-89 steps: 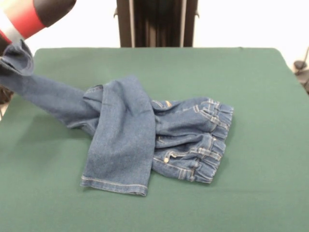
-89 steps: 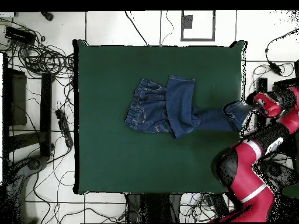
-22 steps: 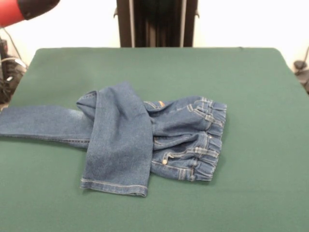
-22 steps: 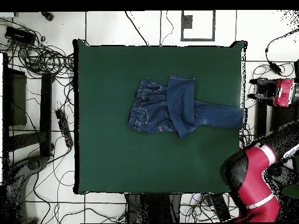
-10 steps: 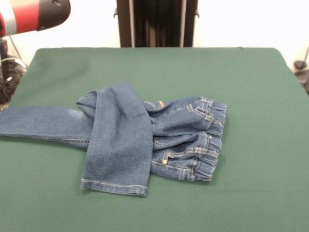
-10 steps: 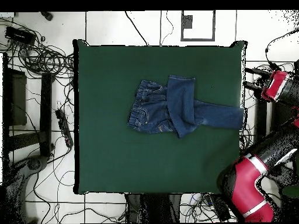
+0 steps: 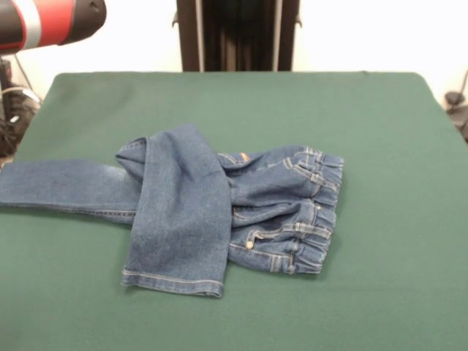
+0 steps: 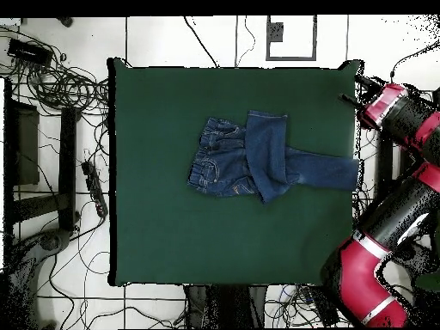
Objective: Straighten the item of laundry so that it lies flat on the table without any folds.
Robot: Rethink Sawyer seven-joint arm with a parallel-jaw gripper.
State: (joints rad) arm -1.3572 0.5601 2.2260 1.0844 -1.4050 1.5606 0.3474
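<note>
The blue denim jeans [image 7: 190, 212] lie crumpled in the middle of the green table [image 7: 380, 131]. The gathered waistband [image 7: 318, 212] points right. One leg is folded across the other toward the front, its hem [image 7: 172, 281] nearest the camera. The other leg [image 7: 58, 186] runs to the table's left edge. In the overhead view the jeans [image 8: 258, 159] reach the table's [image 8: 172, 232] right edge. The arm's red and black end [image 7: 51, 22] shows at top left. In the overhead view the gripper [image 8: 349, 94] sits at the table's right edge, apart from the jeans.
The robot's black pedestal [image 7: 238, 35] stands behind the table's far side. The red arm body [image 8: 374, 258] curves beside the table's right side in the overhead view. Cables [image 8: 60, 86] lie on the floor to the left.
In the overhead view the arm's end has swung up and inward toward the table's upper right edge. The jeans have not moved.
</note>
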